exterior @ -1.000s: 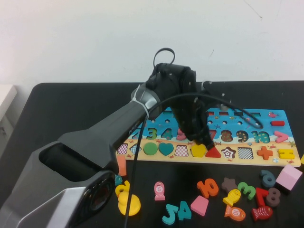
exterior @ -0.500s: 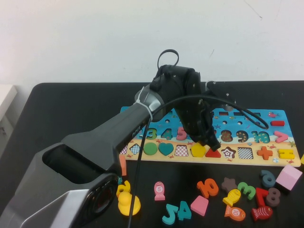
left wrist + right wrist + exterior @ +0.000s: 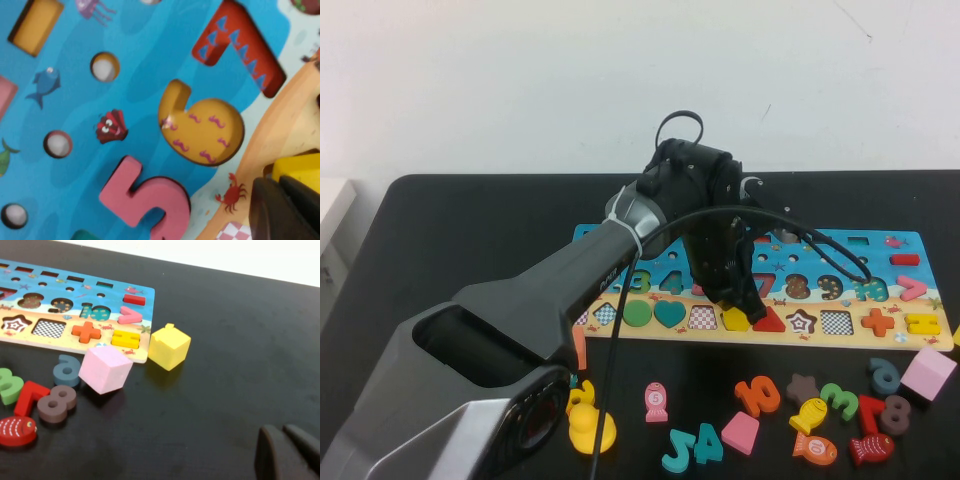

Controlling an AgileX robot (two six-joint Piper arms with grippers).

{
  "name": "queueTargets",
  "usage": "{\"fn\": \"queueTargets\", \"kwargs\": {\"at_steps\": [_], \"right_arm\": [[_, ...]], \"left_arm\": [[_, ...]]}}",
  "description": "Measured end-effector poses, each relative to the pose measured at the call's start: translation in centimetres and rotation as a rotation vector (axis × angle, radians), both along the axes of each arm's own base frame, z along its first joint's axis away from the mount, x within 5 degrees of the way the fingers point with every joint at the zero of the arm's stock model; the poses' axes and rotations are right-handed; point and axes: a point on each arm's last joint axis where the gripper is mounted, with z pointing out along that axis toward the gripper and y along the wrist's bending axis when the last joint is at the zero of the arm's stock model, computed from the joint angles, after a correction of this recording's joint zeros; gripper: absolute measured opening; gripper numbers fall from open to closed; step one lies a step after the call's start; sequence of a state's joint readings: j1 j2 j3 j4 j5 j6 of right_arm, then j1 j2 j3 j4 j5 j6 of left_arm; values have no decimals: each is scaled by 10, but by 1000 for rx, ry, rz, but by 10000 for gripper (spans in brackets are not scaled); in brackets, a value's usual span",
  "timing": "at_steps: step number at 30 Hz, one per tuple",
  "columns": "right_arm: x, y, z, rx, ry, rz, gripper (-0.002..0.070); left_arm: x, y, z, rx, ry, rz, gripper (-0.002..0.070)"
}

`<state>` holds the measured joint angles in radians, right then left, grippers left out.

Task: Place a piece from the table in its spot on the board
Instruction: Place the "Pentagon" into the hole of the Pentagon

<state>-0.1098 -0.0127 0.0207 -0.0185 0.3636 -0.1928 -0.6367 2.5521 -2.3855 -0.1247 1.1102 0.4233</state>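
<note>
The board [image 3: 840, 250] lies across the black table [image 3: 450, 230]. The yellow pentagon piece [image 3: 735, 319] lies in its place in the sandy strip, between a checkered square and the red triangle [image 3: 769, 321]. My left gripper [image 3: 748, 303] is shut and empty, its tips down at the piece's upper right edge. In the left wrist view the dark fingertips [image 3: 280, 210] sit against the yellow piece [image 3: 300, 167], over the board [image 3: 150, 50]. My right gripper [image 3: 287, 452] is shut, low over bare table right of the board [image 3: 50, 290], and is out of the high view.
Loose pieces lie in front of the board: a yellow duck [image 3: 590, 428], a pink fish [image 3: 656, 401], an orange 10 [image 3: 758, 394], a pink cube [image 3: 928, 372]. A yellow house-shaped block [image 3: 169, 346] stands by the board's right end.
The left gripper swung slightly right and then back left along the sandy strip, staying shut. The yellow pentagon stays in its cut-out.
</note>
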Motion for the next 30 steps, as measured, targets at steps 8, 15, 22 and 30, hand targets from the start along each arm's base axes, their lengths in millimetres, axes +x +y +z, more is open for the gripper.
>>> {"fn": "queueTargets", "kwargs": {"at_steps": [8,15,22,30], "right_arm": [[0,0,0,0,0,0,19],[0,0,0,-2,0,1,19],[0,0,0,-2,0,1,19],[0,0,0,-2,0,1,19]], "left_arm": [[-1,-1,4,-16,8,22,-1],[-5,-6,17,-90,30,34,-1],[-10,-11,19,-144,84,38,-1],[-10,-11,19,-147,86,38,-1]]}}
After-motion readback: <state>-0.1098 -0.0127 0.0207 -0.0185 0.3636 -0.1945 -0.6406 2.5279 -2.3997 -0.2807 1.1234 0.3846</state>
